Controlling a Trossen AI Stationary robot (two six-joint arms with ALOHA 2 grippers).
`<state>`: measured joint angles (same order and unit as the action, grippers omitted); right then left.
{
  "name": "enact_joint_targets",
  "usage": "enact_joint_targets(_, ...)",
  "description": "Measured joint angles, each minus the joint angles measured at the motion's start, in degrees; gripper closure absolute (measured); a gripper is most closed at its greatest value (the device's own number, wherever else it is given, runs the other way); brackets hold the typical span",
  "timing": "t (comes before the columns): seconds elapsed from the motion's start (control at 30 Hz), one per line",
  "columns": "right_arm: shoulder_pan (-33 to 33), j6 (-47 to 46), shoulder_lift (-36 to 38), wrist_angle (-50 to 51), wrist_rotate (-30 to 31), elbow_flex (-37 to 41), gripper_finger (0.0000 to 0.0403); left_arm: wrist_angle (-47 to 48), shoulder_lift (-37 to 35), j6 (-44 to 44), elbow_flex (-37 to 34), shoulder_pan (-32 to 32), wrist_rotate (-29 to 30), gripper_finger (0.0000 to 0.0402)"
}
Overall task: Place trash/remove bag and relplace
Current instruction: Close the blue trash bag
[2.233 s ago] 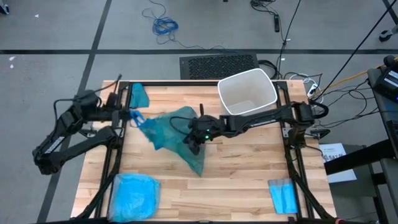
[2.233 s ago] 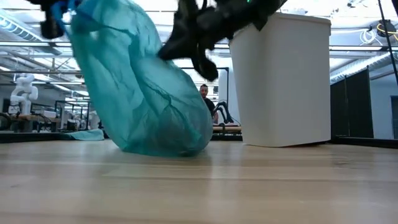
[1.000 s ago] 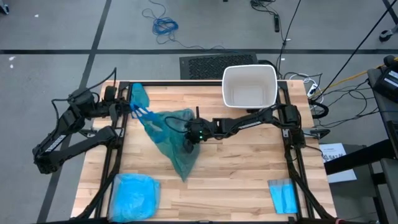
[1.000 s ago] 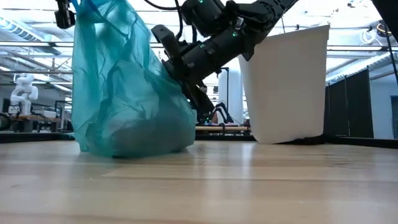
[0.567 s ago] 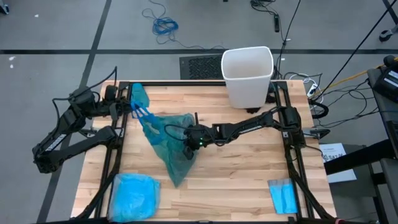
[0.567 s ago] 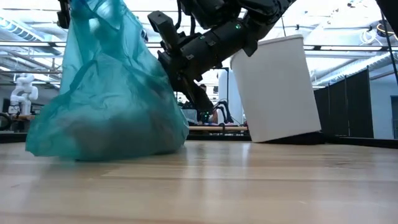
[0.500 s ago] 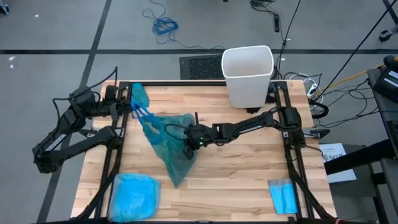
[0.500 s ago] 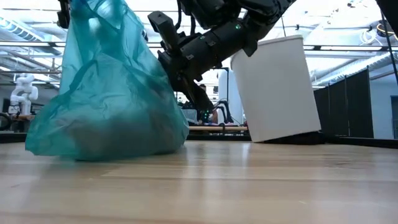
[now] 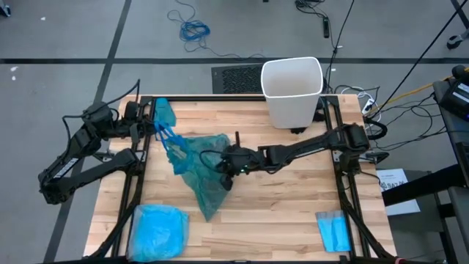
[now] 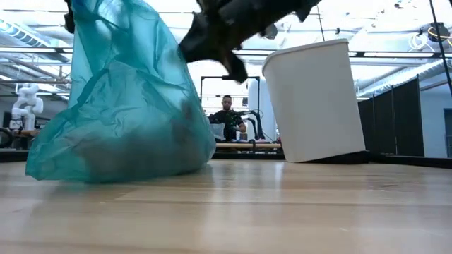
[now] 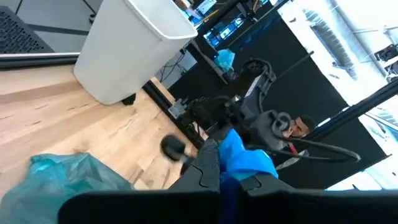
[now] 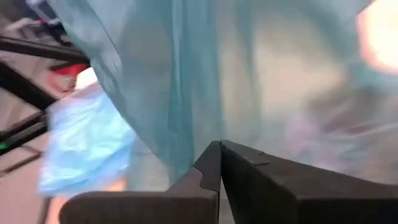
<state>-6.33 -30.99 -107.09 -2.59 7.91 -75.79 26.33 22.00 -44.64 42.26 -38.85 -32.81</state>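
The teal bag (image 9: 198, 165) hangs by its blue tie strips (image 9: 167, 133) from my left gripper (image 9: 152, 129), which is shut on them at the table's far left. Its lower end (image 10: 120, 152) rests on the wood. The trash shows only as dim lumps (image 10: 152, 144) through the plastic. My right gripper (image 9: 222, 178) is shut and raised beside the bag's right side (image 10: 185, 49). In the right wrist view the plastic (image 12: 186, 74) fills the space just ahead of it. I cannot tell whether it touches the bag. My left gripper pinches the bag's bunched blue tie strips (image 11: 245, 160) between its two fingers, which reach in level from the table's left side. The bag hangs slanting below them, drawn up at its top (image 10: 92, 10), with its bottom on the table.
A white bin (image 9: 293, 88) stands at the table's far right edge. A pale blue plastic bag (image 9: 157, 231) lies at the near left corner. A small folded blue sheet (image 9: 333, 231) lies near right. A person sits in the room behind (image 10: 227, 116).
My right gripper has risen from low against the bag's side and drawn a little toward the table's right, rolling as it went, still shut. The bag's bottom has spread out toward the near left. The white bin has shifted toward the far edge.
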Motion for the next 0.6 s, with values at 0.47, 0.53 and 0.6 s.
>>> enact_joint_targets(0.47,9.1,19.6,23.0,16.3,20.0,-4.8,0.0403,-0.1,0.0,0.6,0.0,0.0,0.0,0.0402)
enact_joint_targets(0.53,12.8,21.0,24.6,22.1,20.3,-8.1,0.0403,-0.2,0.0,0.6,0.0,0.0,0.0,0.0402)
enact_joint_targets(0.6,16.7,21.8,25.5,27.9,20.3,-12.1,0.0403,-0.2,0.0,0.6,0.0,0.0,0.0,0.0402)
